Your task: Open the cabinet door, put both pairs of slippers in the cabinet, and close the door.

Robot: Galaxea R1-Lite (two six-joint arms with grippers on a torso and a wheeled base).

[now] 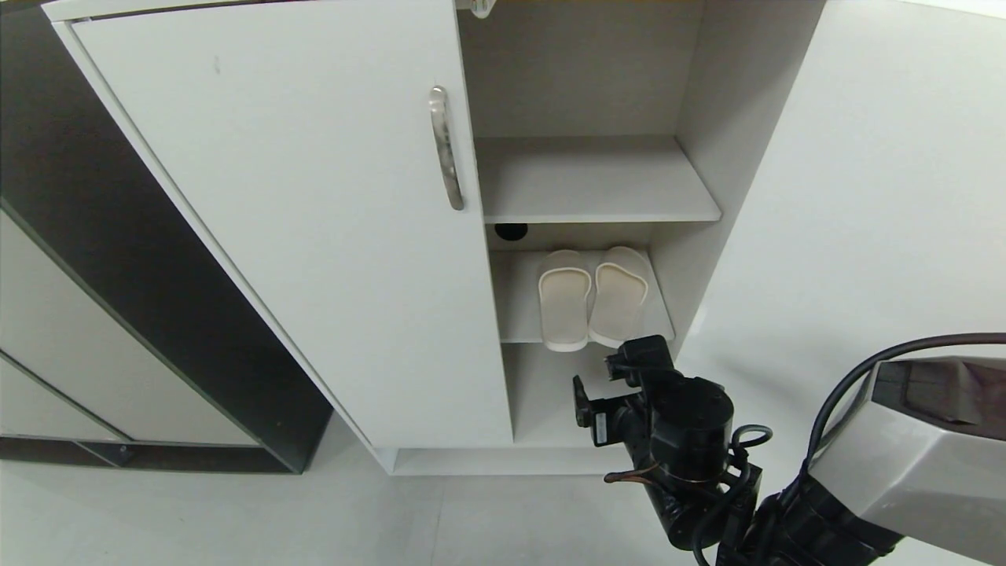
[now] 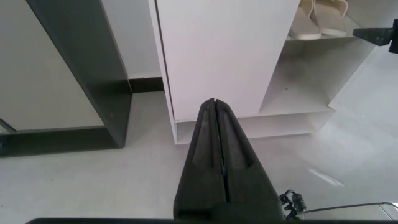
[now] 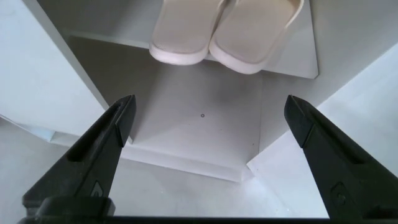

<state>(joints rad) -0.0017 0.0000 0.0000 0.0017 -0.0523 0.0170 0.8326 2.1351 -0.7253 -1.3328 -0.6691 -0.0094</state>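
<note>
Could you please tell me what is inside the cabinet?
One pair of cream slippers sits on the lower shelf; whatever lies behind the closed left door is hidden.

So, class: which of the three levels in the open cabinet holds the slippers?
The middle shelf: the pair of slippers lies side by side on it. The upper shelf above and the bottom level below carry none.

Black right arm, silver-grey shell (dark panel), looped black cables; black right end effector
</note>
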